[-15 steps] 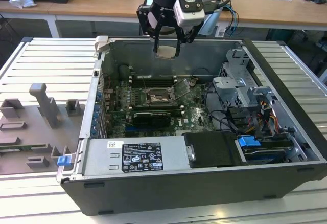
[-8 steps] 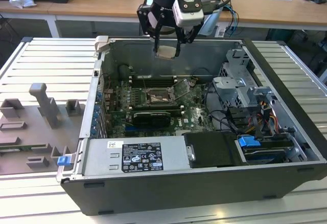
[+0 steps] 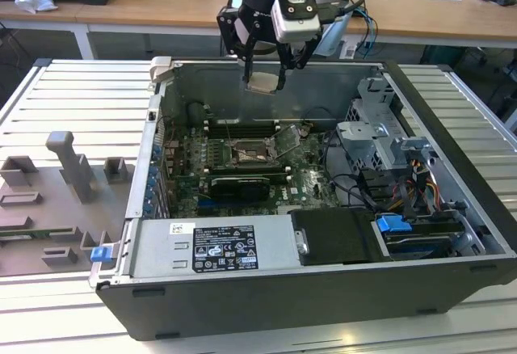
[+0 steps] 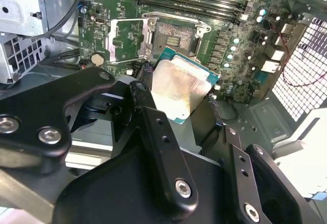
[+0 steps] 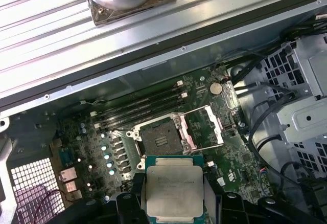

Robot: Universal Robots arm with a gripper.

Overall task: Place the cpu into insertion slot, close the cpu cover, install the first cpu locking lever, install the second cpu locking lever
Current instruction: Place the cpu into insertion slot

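My gripper [image 3: 264, 75] hangs above the open computer case, shut on the cpu [image 3: 262, 84], a flat square chip with a pale metal top. In both wrist views the chip [image 4: 176, 92] [image 5: 173, 189] sits clamped by its edges between the black fingers [image 4: 153, 127]. Well below it, on the green board, the insertion slot [image 3: 247, 155] [image 4: 176, 40] [image 5: 161, 141] lies bare with a dark centre. The cpu cover [image 3: 288, 140] [image 4: 125, 41] [image 5: 207, 127] is swung open and stands up beside the slot.
Long memory slots [image 3: 242, 128] run behind the socket and a black card [image 3: 238, 186] lies in front of it. A power supply [image 3: 214, 249] fills the case front. A drive cage [image 3: 380, 132] and cables [image 3: 363, 188] crowd the exterior view's right. Grey fixtures [image 3: 73, 168] stand outside.
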